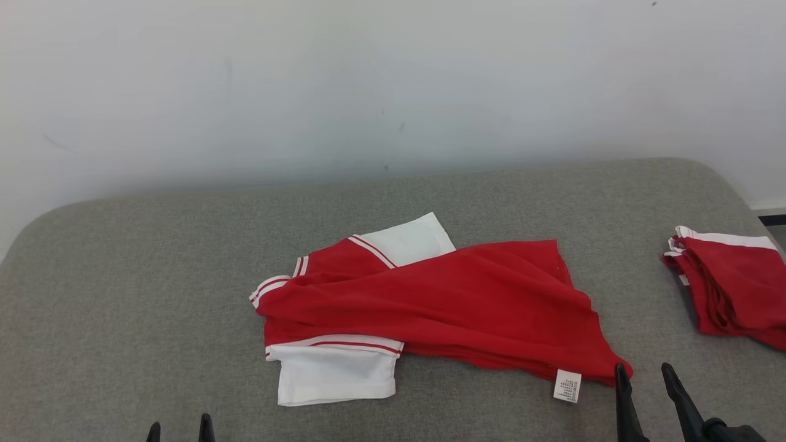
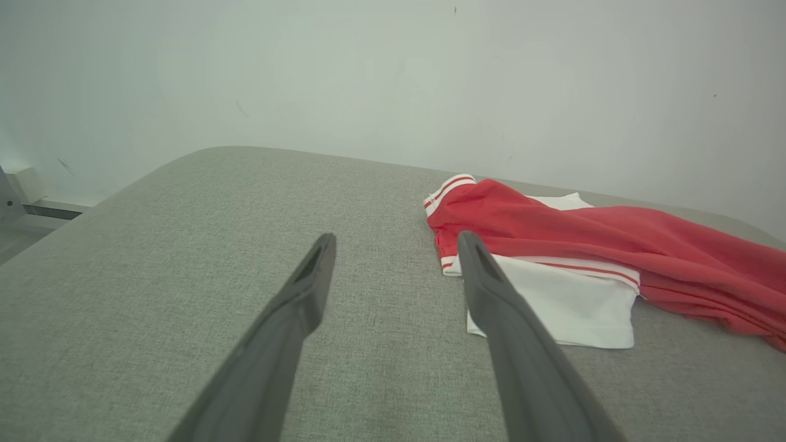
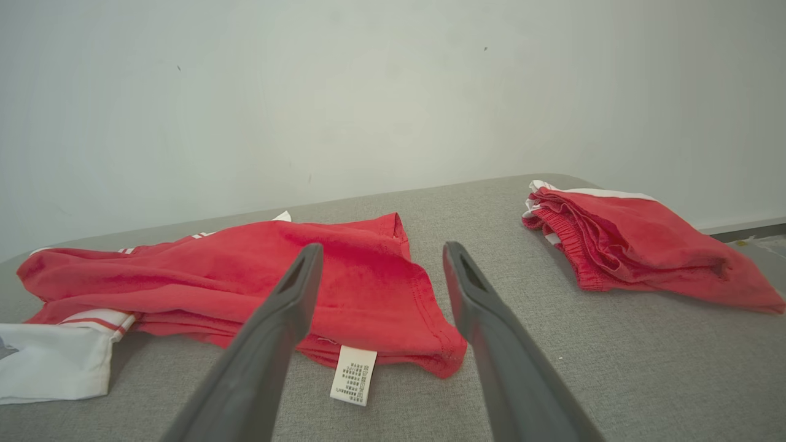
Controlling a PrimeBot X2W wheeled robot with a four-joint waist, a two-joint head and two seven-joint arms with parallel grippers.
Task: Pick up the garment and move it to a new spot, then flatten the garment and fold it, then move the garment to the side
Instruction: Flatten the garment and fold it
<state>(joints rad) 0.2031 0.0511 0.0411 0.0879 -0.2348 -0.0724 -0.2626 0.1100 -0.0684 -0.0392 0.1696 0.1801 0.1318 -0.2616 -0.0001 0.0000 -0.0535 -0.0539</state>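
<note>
Two red garments lay on the grey bench (image 1: pixel 123 276) when I checked the feeds. The garment (image 1: pixel 442 301) I was to handle, red with white sleeves edged in red stripes, sprawled crumpled across the middle of the bench, its long axis running from left to right. A second red piece (image 1: pixel 737 288), folded into a bundle, sat by the right edge, well apart from it.

From the head camera I saw the left gripper (image 1: pixel 180 428) at the near edge, towards the left, fingers spread and holding nothing, apart from the nearer white sleeve (image 1: pixel 334 374). The right gripper (image 1: pixel 643 370) stood just beside the garment's near right corner, its fingers likewise parted and empty.

My right wrist camera gave me what the head camera did not: the layered folds and a gathered band along the bundle's end, and a closer look at the white care label (image 1: pixel 567 385) hanging from the garment's hem. It carried several lines of small print, too fine for me to read. The left wrist camera added the bench's rounded far left corner against the pale wall (image 1: pixel 393 80).
</note>
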